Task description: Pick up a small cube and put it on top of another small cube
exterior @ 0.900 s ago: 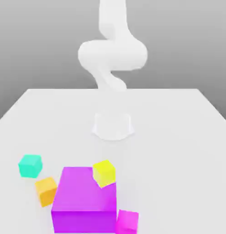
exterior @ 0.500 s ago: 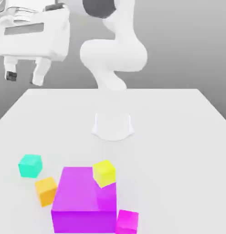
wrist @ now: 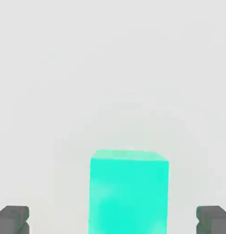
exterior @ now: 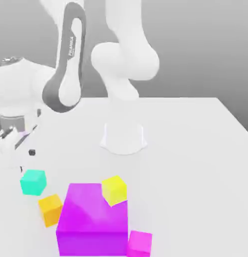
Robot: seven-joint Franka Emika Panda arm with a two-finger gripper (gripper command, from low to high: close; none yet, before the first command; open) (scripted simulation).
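Note:
The small teal cube (exterior: 33, 181) sits on the white table (exterior: 196, 150) at the exterior view's left. My gripper (exterior: 25, 160) hangs just above it, slightly behind it, open. In the hand view the teal cube (wrist: 128, 192) lies between the two dark fingertips (wrist: 12, 219), which stand wide apart with clear gaps on both sides; the gripper (wrist: 113, 221) holds nothing. The small yellow cube (exterior: 114, 189) rests on top of the big purple cube (exterior: 93, 221), near its far right corner.
A small orange cube (exterior: 50, 209) lies close in front of the teal one, beside the purple cube. A small magenta cube (exterior: 140, 243) sits at the purple cube's front right corner. The arm's round base (exterior: 124, 138) stands mid-table.
The hand has swung down from the upper left to just above the teal cube. The cubes have not moved.

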